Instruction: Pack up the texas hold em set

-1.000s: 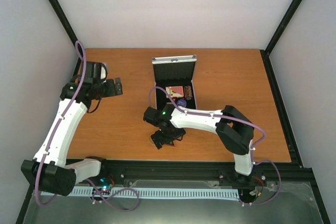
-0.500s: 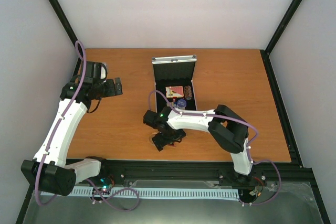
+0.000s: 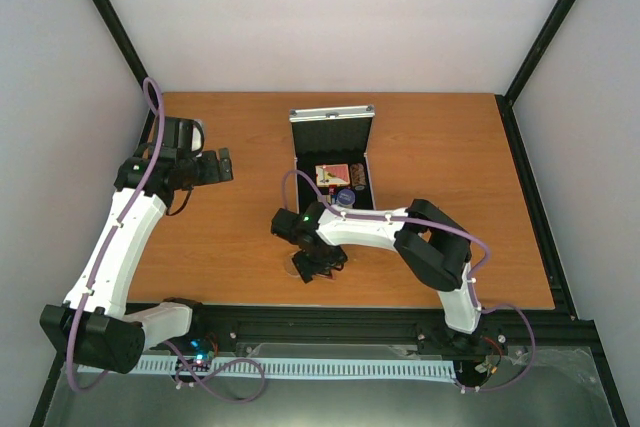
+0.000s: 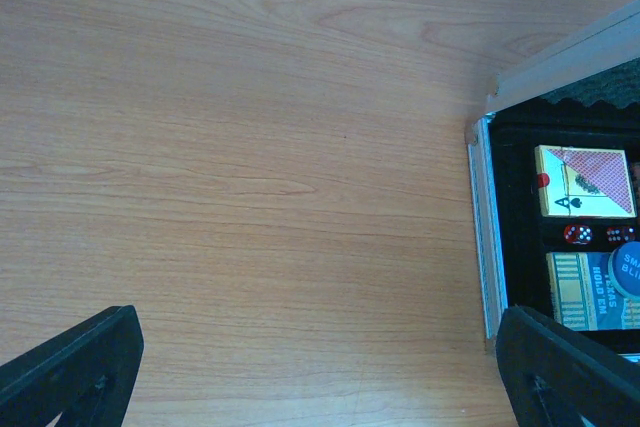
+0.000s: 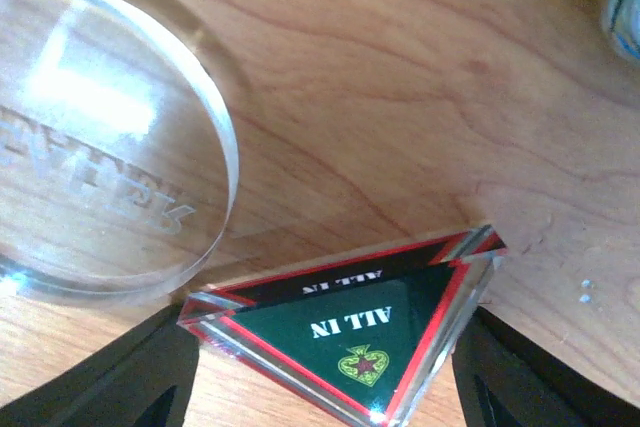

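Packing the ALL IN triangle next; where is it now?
In the right wrist view, the black triangle lies on the table between the fingers of the right gripper, beside the clear disc, on the near side of the case.

you have the small silver case [image 3: 331, 116] open at the middle of the table, its lid standing up at the far side and the black lining showing. inside, the pink deck [image 4: 585, 180] lies flat nearest the lid, with red dice [image 4: 577, 234] just beside it. next comes the blue-and-yellow deck [image 4: 585, 292], a blue disc [image 4: 628, 262] overlapping its corner. out on the wood in front of the case, a clear disc [image 5: 100, 177] lies flat. a dark triangle [image 5: 350, 332] with red edging, lettered "all in", lies flat just beside it.
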`<state>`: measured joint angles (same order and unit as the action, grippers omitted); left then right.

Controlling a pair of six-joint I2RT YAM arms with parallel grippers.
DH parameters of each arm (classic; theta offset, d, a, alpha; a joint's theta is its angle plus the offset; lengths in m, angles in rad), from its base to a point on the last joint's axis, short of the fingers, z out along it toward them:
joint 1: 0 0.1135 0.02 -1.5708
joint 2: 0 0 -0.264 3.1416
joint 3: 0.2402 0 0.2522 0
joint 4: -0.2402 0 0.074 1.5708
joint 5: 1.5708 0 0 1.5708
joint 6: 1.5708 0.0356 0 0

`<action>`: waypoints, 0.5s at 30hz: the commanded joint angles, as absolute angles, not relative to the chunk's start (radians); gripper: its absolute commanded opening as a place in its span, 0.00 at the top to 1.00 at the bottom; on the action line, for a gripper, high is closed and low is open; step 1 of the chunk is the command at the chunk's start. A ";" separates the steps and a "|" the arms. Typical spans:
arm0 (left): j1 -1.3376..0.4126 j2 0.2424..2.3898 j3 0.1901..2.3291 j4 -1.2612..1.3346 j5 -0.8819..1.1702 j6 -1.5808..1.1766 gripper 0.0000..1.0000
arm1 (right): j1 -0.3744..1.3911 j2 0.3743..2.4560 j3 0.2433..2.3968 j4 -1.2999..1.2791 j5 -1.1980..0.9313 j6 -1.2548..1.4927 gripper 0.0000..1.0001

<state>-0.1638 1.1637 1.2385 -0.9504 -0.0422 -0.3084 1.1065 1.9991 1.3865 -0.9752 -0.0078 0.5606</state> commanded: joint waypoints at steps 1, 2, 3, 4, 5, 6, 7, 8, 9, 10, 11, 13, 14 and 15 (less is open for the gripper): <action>-0.166 1.160 1.232 -0.944 -0.050 -0.301 0.00 | 1.097 2.025 1.363 -0.986 0.023 0.582 0.31; -0.166 1.160 1.232 -0.944 -0.049 -0.301 0.00 | 1.096 2.023 1.358 -0.985 0.023 0.585 0.32; -0.166 1.158 1.232 -0.944 -0.049 -0.300 0.00 | 1.095 2.020 1.356 -0.986 0.025 0.588 0.37; -0.166 1.157 1.232 -0.944 -0.049 -0.299 0.00 | 1.094 2.018 1.354 -0.988 0.027 0.591 0.42; -0.166 1.157 1.230 -0.944 -0.049 -0.301 0.00 | 1.093 2.015 1.354 -0.992 0.030 0.594 0.48; -0.166 1.155 1.230 -0.945 -0.048 -0.300 0.00 | 1.092 2.013 1.356 -0.996 0.033 0.596 0.52; -0.166 1.155 1.230 -0.945 -0.048 -0.300 0.00 | 1.091 2.009 1.357 -1.002 0.035 0.599 0.53; -0.166 1.154 1.230 -0.944 -0.047 -0.299 0.00 | 1.089 2.003 1.361 -1.006 0.037 0.600 0.53; -0.166 1.153 1.229 -0.944 -0.047 -0.302 0.00 | 1.088 1.998 1.363 -1.012 0.042 0.601 0.54; -0.166 1.151 1.229 -0.944 -0.045 -0.302 0.00 | 1.087 1.990 1.367 -1.018 0.046 0.602 0.55; -0.167 1.150 1.229 -0.944 -0.043 -0.302 0.00 | 1.086 1.983 1.371 -1.024 0.049 0.603 0.56; -0.166 1.149 1.229 -0.943 -0.042 -0.302 0.00 | 1.085 1.972 1.381 -1.033 0.055 0.604 0.56; -0.166 1.147 1.229 -0.944 -0.041 -0.303 0.00 | 1.084 1.969 1.386 -1.039 0.056 0.604 0.56; -0.167 1.148 1.230 -0.943 -0.039 -0.303 0.00 | 1.083 1.966 1.391 -1.043 0.054 0.602 0.57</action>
